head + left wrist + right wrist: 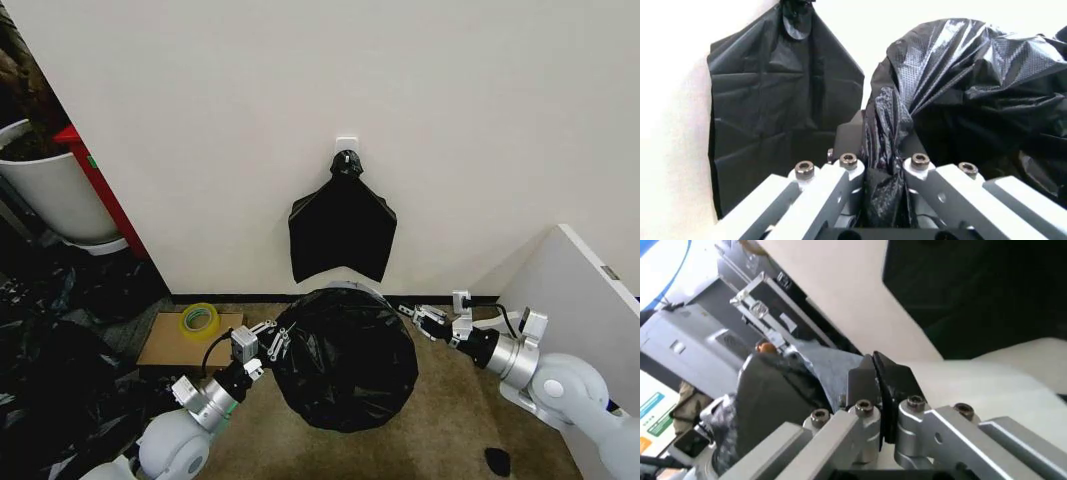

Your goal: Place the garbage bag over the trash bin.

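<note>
the garbage bag [345, 360] is seen on the floor near the foot of the wall, billowed into a glossy black mound directly below a flat black bundle [342, 232] that hangs from a clip on the wall. just past the far top of the mound a pale curved edge is visible, which is judged to be the rim of the trash bin [350, 287]; the rest of the bin is hidden by the plastic, so how far the bag is over it cannot be told.

the left gripper [273, 338] is placed at the left side of the mound. in the left wrist view its fingers are closed onto a twisted fold of the bag film [885, 150], which runs down between them. the right gripper [415, 315] is held off the right side of the mound, near but apparently apart from it. in the right wrist view its fingers are drawn close together on a thin dark strip, but what that strip is cannot be told.

the step in hand is judged to be the spreading of the bag mouth around the bin, with the left side already gripped. the next move would call for a firm hold on the right edge, then an even outward and downward pull so that the thin film is stretched over the rim without tearing or tipping the light pail.

a roll of yellow tape [199, 320] lies on a cardboard sheet [172, 344] to the left.
</note>
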Controlling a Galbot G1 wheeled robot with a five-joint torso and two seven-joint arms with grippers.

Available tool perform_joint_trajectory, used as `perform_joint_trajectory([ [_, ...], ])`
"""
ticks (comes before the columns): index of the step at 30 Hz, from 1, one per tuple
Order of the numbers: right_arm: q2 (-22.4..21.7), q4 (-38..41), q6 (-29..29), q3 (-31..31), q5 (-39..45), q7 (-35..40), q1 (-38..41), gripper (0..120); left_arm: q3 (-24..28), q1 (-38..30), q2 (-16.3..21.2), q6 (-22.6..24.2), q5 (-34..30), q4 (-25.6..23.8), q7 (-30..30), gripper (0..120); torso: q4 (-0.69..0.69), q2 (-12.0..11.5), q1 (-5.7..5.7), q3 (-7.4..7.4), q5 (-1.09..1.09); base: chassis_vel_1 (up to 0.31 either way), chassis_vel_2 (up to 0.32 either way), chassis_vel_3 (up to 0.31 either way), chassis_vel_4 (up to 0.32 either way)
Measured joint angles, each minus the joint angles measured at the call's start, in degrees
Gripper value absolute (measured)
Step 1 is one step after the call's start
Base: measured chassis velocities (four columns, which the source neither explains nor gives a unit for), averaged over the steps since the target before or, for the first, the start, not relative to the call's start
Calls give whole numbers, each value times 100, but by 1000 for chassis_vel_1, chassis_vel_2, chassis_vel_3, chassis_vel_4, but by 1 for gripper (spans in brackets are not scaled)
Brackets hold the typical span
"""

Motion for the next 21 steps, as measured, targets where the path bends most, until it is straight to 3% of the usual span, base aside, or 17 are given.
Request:
perform_joint_trajectory([
  [3,-36,33,-2,51,88,2,-8,0,0,1,0,0,7,-9,1,4,0,0,0,0,0,0,0,0,0],
  [6,-64,74,-19,67,139,-11,-20,10,0,2,0,-1,14,-17,2,4,0,0,0,0,0,0,0,0,0],
  [14,-60,100,-48,-25,36,-58,-36,43,-27,30,25,-19,29,-31,16,4,0,0,0,0,0,0,0,0,0],
  [19,-78,94,-65,-40,-38,-113,-58,56,-20,18,26,-22,29,-31,21,4,0,0,0,0,0,0,0,0,0],
  [21,-98,89,-84,-45,-68,-169,-64,68,0,-4,19,-22,28,-20,21,4,0,0,0,0,0,0,0,0,0],
])
